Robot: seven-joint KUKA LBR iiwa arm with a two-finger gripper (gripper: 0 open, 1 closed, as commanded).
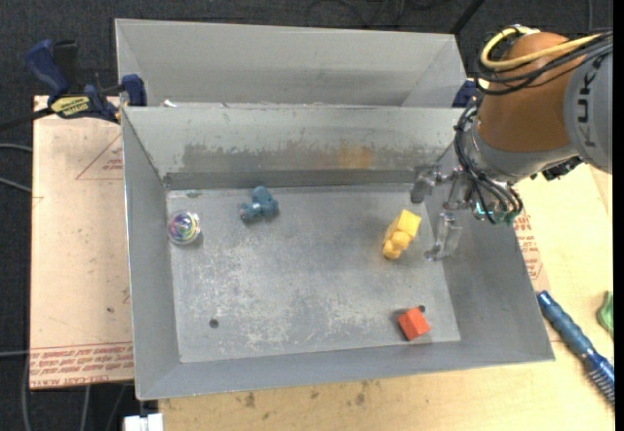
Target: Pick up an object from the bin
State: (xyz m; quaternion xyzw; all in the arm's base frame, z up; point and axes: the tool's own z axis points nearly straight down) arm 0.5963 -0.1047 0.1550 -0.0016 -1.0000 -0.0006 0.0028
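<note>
Item count: four loose things in the grey metal bin (292, 141), one of each kind.

1. One small orange-red block (413, 324), blunt-cornered. It lies nearest the camera, on the floor close to the front wall. It is well short of the claw (434, 222) on the near side and slightly to the view's left of it.

2. One yellow lumpy plastic piece (400, 234), built of a squarish top and rounded knobs below. It lies just beside the claw on the view's left, at about the same depth. It does not sit between the fingers, and whether it touches the claw cannot be told.

3. One clear, shiny ball with coloured flecks (183, 228). It lies far off to the view's left of the claw, by the left wall.

4. One dull blue-grey knobbly piece (258, 206). It lies well to the view's left of the claw and slightly farther back than the ball.

Claw: it hangs low at the bin's right side, close to the right wall. Its two metal fingers stand apart and nothing is between them.
</note>
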